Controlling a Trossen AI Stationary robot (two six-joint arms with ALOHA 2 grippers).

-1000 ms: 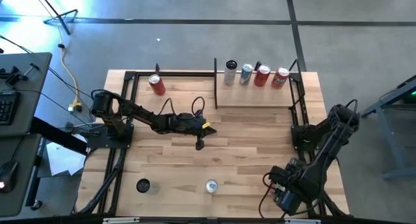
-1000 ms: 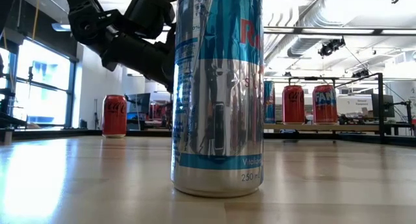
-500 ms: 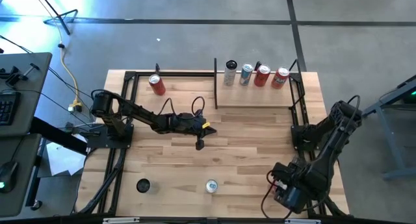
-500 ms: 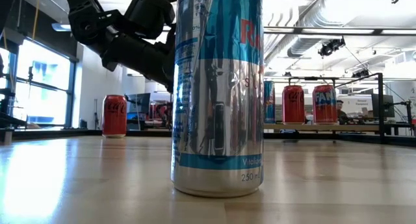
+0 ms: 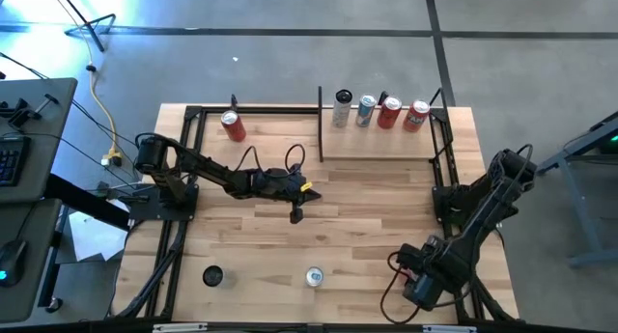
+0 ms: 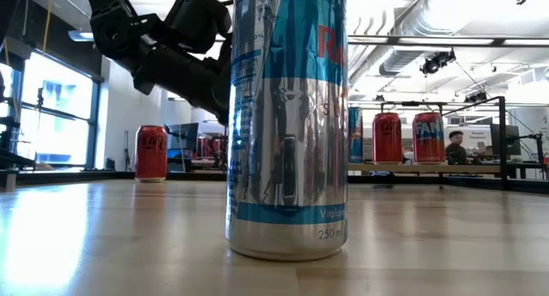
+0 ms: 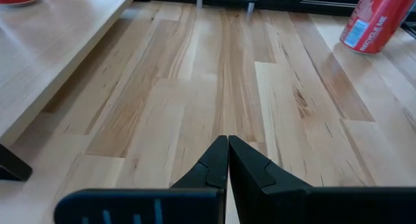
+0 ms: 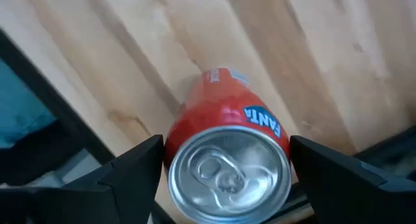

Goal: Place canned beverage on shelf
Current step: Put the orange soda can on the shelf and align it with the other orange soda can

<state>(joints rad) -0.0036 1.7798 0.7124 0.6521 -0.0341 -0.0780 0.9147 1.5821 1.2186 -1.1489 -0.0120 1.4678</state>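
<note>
Red Fanta can (image 8: pixel 227 146) is seen top-on in the right wrist view, pull-tab lid toward the camera and plank table under it. It is flanked by the two fingers (image 8: pixel 130 169) of the right gripper (image 8: pixel 227 152). The jaws are spread wide, and not yet closed on the can, so the can is taken as not yet gripped. In the high view this gripper is found at about 4 o'clock on the table (image 5: pixel 367 208), close to the near edge. The can itself is hidden there under the wrist.

The shelf (image 5: pixel 381 145) is located at about 1 o'clock on the table, well apart from the can at the right gripper. Four upright cans are lined along its far edge: one white (image 5: pixel 343 109), one silver-blue (image 5: pixel 366 110) and two red (image 5: pixel 389 112) (image 5: pixel 416 115). The front of the board is left bare.

The left gripper (image 5: pixel 297 214) is positioned near the table's centre, tilted well forward over bare wood. Its jaws are pressed together with nothing between them, as confirmed in the left wrist view.

A further red can (image 5: pixel 233 125) is noted at 11 o'clock. A tall silver-blue can (image 5: pixel 314 276) is stood upright at 6 o'clock, directly before the low camera. A dark round item (image 5: pixel 212 275) is recorded at 7 o'clock; its type cannot be told.

A person (image 6: pixel 456 148) is visible in the room beyond the table in the low view.
</note>
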